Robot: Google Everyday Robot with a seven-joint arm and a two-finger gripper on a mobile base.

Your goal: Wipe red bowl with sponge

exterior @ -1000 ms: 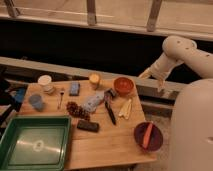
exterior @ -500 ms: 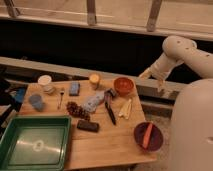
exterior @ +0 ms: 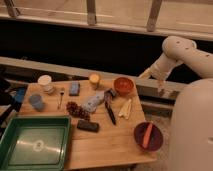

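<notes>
The red bowl (exterior: pixel 122 85) stands upright near the far edge of the wooden table (exterior: pixel 107 145), right of the middle. A small blue sponge (exterior: pixel 74 88) lies flat on the table to the left of the bowl, with a yellow cup (exterior: pixel 94 80) between them. My white arm reaches in from the right. My gripper (exterior: pixel 144 75) hangs beyond the table's far right edge, just right of the red bowl and slightly above it. It touches neither the bowl nor the sponge.
A green tray (exterior: pixel 35 145) fills the front left. A dark bowl (exterior: pixel 148 136) with an orange piece sits front right. A white cup (exterior: pixel 45 82) and blue cup (exterior: pixel 36 101) stand at the left edge. A grey-blue cloth (exterior: pixel 92 102), grapes (exterior: pixel 77 110), black utensil (exterior: pixel 110 112) and black block (exterior: pixel 87 126) crowd the middle.
</notes>
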